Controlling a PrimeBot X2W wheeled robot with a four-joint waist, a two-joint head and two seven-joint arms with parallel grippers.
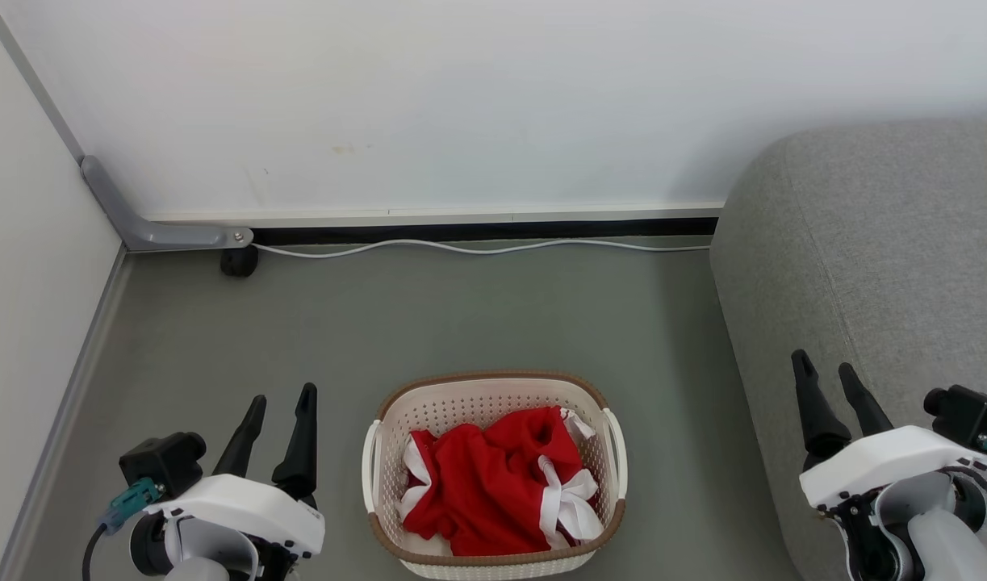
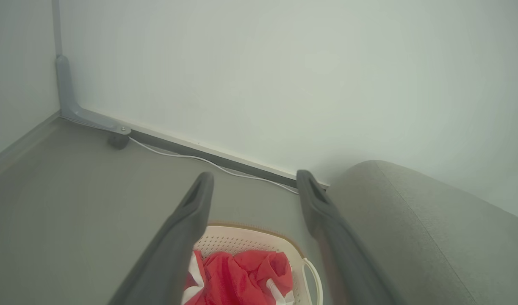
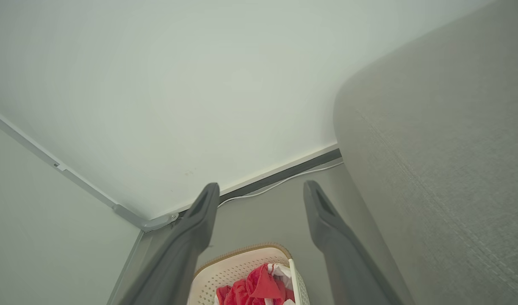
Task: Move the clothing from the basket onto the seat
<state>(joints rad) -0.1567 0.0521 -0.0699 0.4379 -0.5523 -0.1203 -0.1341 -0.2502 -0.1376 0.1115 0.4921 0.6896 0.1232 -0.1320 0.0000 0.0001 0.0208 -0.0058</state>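
Your clothing (image 1: 485,484) lies bunched in the basket (image 1: 461,403) at the bottom centre of the head view, red cloth with white bands heaped toward the basket's lower right. The basket stands on the floor (image 1: 461,323), and the seat (image 1: 864,242) is near it along the right edge of the frame. Your left claw (image 1: 282,395) sits at lower left. Your right claw (image 1: 821,361) sits at lower right, in front of the seat's side. Both are spread wide and hold nothing, and nothing has been lifted yet.

Watch the pick. The pile looks tangled, so a pinch on a white band alone could slip off or bring out only part of it. Go too deep and a claw may catch the perforated wall and haul the light basket along. If you swing the right claw inward, mind the seat's rounded edge close beside it.
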